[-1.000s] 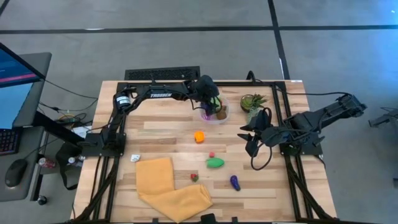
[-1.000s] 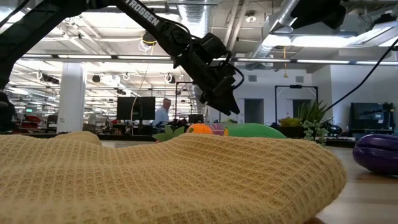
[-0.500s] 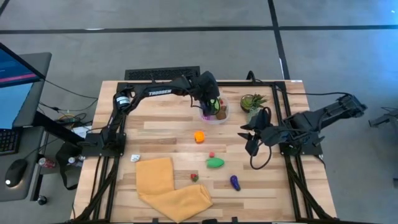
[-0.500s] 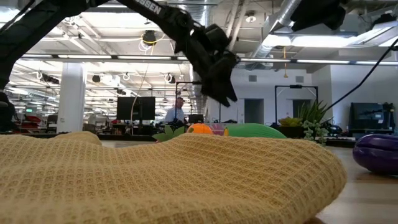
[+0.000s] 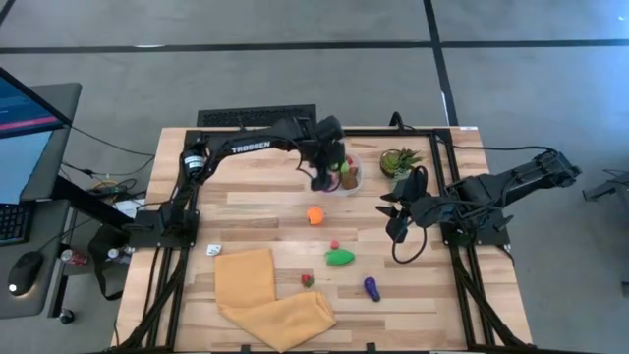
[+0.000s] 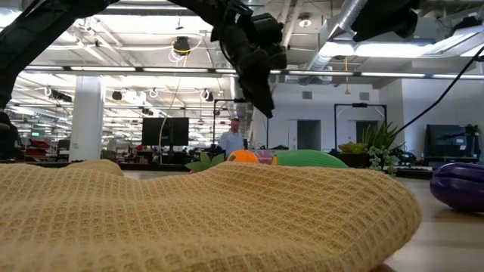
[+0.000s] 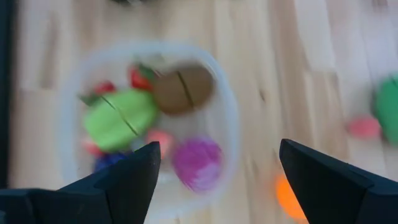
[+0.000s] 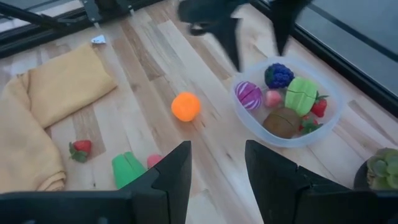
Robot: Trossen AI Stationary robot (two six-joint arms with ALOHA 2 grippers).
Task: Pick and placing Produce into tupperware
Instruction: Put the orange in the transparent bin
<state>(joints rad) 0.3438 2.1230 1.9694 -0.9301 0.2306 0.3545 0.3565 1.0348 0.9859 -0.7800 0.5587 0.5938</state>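
Note:
The tupperware (image 5: 346, 178) is a round clear tub at the table's far middle. It holds magenta (image 7: 198, 163), green (image 7: 119, 118), brown (image 7: 183, 89) and red produce. My left gripper (image 5: 322, 179) hangs open above the tub's left rim, with nothing between its fingers (image 7: 127, 180). On the bare wood lie an orange piece (image 5: 314, 214), a small red piece (image 5: 334, 244), a green piece (image 5: 340, 258), a strawberry (image 5: 307, 280) and a purple piece (image 5: 371, 288). My right gripper (image 5: 393, 222) waits above the table's right part, slightly open and holding nothing.
A yellow waffle cloth (image 5: 270, 295) lies crumpled at the near left and fills the low view's foreground (image 6: 189, 211). A potted green plant (image 5: 400, 160) stands right of the tub. A small white scrap (image 5: 213, 250) lies near the left arm's base.
My left gripper has risen from down at the tub to well above it. It has shifted a little toward the table's left and near edges and has turned at the wrist. The produce on the table has not moved.

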